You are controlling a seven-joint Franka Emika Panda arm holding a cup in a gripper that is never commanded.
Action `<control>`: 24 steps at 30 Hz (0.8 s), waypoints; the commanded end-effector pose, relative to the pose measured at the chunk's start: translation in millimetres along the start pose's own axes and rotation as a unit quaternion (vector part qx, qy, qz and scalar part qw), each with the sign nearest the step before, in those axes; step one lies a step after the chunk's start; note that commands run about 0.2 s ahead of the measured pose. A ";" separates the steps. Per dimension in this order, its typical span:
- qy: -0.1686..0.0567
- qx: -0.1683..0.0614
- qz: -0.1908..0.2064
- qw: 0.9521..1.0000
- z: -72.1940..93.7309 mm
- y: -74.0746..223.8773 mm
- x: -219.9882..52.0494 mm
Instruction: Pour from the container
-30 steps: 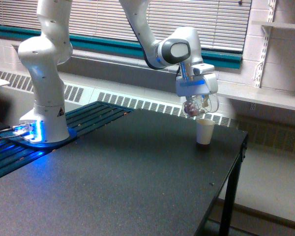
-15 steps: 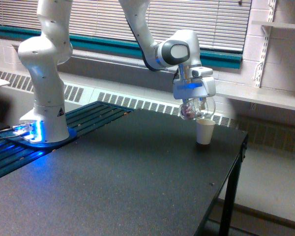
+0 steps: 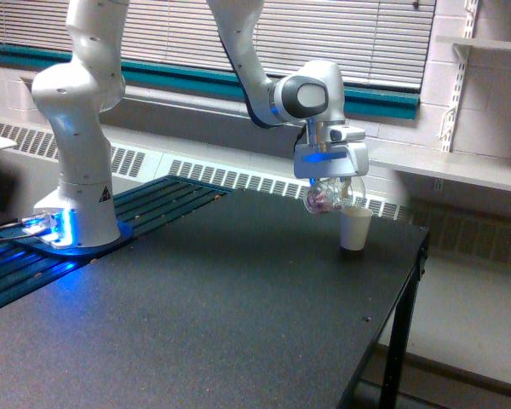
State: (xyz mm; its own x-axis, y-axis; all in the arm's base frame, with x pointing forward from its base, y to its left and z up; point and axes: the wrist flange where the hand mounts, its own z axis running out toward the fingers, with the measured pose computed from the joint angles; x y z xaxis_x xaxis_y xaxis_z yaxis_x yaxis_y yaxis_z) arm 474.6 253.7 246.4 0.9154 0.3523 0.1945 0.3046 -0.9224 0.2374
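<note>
My gripper pinches the clear plastic cup, reddish bits inside, tilted above the table. The white paper cup sits at approx. 4 o'clock, near but apart.

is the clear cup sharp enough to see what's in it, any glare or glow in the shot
Exterior view: the clear cup in the gripper is soft, its contents only a reddish-pale smudge; blue glow at the arm base; white paper cup reads clearly.
</note>
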 end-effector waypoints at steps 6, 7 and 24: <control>0.015 -0.011 -0.013 1.000 -12.2 -1.8 14.4; 0.014 -0.013 -0.015 1.000 -12.6 -1.7 15.1; 0.006 -0.033 -0.048 0.998 -13.2 -10.2 22.3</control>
State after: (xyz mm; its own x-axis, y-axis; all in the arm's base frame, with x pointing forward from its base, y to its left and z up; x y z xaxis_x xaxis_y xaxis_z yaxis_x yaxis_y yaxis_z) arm 489.6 261.9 259.9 0.8984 0.3957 0.1906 0.3310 -0.8952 0.2983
